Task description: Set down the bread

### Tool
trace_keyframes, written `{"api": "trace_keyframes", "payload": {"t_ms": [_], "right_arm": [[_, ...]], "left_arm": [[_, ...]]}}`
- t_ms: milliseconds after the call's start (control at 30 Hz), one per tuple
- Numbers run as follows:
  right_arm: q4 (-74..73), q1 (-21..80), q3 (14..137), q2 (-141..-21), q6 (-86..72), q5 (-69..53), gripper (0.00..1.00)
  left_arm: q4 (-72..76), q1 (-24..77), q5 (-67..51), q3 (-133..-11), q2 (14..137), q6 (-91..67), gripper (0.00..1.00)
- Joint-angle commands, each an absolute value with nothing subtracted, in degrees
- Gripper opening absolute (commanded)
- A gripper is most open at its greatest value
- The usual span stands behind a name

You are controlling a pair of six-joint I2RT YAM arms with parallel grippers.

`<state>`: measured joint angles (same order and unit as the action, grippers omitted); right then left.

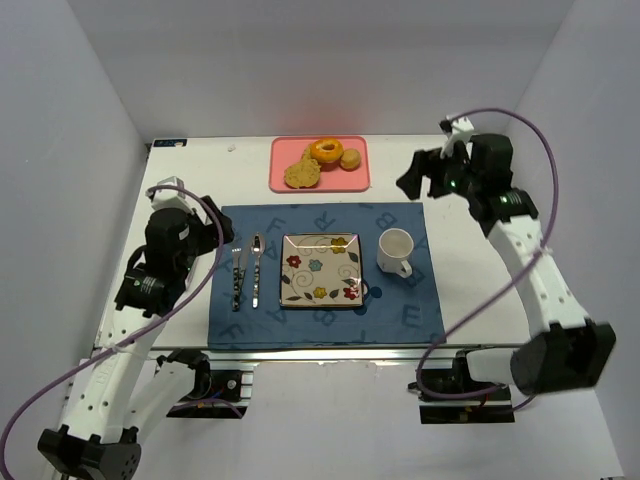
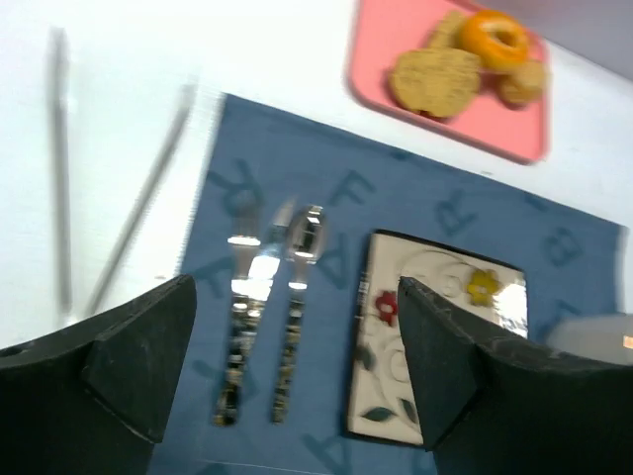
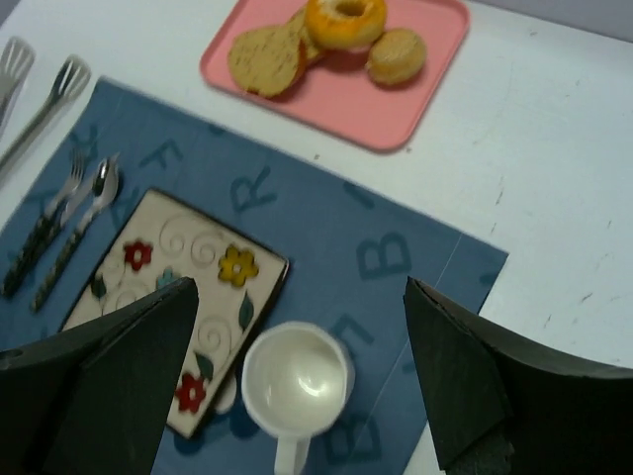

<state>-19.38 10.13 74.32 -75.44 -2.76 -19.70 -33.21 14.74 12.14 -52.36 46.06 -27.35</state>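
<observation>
"White table [image 1: 230,170], blue mat [image 1: 400,310]. How did your arms sit?"

"I had the left gripper [image 2: 297,327] folded back by the mat's left edge, fingers wide, empty. The bread [image 1: 301,174] lay on the pink tray [image 1: 355,182], far side. The right gripper [image 3: 299,297] reached high right of it, also wide."

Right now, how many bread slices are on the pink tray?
2. One bread slice lies in full view on the pink tray; the second bread slice is mostly hidden under the doughnut beside it. No others show.
</observation>
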Motion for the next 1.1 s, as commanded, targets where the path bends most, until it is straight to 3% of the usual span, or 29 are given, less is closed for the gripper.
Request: {"api": "trace_keyframes", "payload": {"t_ms": [0, 33, 67, 100, 200, 233, 267, 300, 367, 400, 433, 500, 533, 567, 700, 833, 867, 1067], "right_arm": [[-19.77, 9.50, 67.08, -68.75, 8.04, -25.53, 0.89], [-20.56, 8.36, 63.67, -64.99, 13.74, -30.10, 0.89], [-21.00, 8.35, 61.98, -62.95, 18.67, -37.11, 0.88], [-20.92, 8.35, 60.05, -61.19, 24.29, -40.48, 0.84], [-19.25, 8.26, 54.59, -55.65, 26.63, -47.45, 0.22], [-17.42, 8.35, 52.58, -54.24, 25.67, -47.81, 0.00], [-17.32, 8.35, 52.04, -53.88, 24.88, -47.81, 0.00], [-17.75, 8.35, 51.77, -53.79, 24.70, -47.81, 0.03], [-19.33, 8.35, 51.77, -54.31, 24.09, -46.68, 0.45], [-19.94, 8.35, 51.85, -54.66, 23.73, -46.15, 0.74], [-20.47, 8.35, 52.03, -55.10, 23.38, -45.53, 0.78], [-21.36, 8.35, 52.12, -55.46, 23.12, -45.18, 0.81], [-21.36, 8.35, 51.95, -55.37, 22.85, -45.09, 0.82], [-21.10, 8.35, 51.42, -55.28, 22.76, -44.30, 0.82], [-19.87, 8.35, 49.40, -54.67, 22.06, -43.16, 0.83], [-17.41, 8.26, 47.46, -53.62, 20.48, -42.89, 0.84], [-17.14, 8.35, 47.29, -53.35, 20.22, -42.89, 0.84], [-15.74, 8.26, 46.23, -53.00, 20.13, -42.36, 0.85]], "left_arm": [[-37.70, 14.68, 21.17, -53.61, 46.66, -23.83, 0.90], [-38.92, 14.24, 21.70, -53.79, 47.63, -23.12, 0.81], [-39.72, 13.80, 22.06, -54.05, 49.99, -22.42, 0.59], [-40.60, 13.10, 22.23, -54.84, 51.31, -21.19, 0.48], [-42.27, 7.23, 17.86, -54.85, 55.27, -17.16, 0.23], [-41.58, 1.99, 15.58, -54.23, 55.72, -15.83, 0.22], [-40.88, -0.94, 10.25, -53.36, 56.07, -14.34, 0.23], [-40.00, -4.80, 7.59, -51.87, 56.77, -11.63, 0.23], [-39.12, -8.52, 6.58, -50.37, 57.48, -9.85, 0.24], [-38.07, -8.44, 6.68, -49.67, 57.92, -7.93, 0.30], [-37.97, -8.44, 6.68, -48.61, 58.44, -7.13, 0.35], [-37.79, -8.53, 9.73, -47.82, 59.76, -5.63, 0.53], [-37.44, -8.53, 11.06, -46.77, 60.55, -5.19, 0.74], [-37.27, -8.44, 12.55, -46.41, 60.90, -4.92, 0.77], [-34.98, -9.05, 13.28, -46.40, 64.50, -2.38, 0.81], [-31.91, -9.05, 6.35, -48.07, 71.61, -0.44, 0.88], [-31.82, -9.05, 5.11, -49.38, 75.46, -0.27, 0.98], [-29.80, -9.05, 3.69, -53.70, 85.16, -0.09, 0.98]]}}
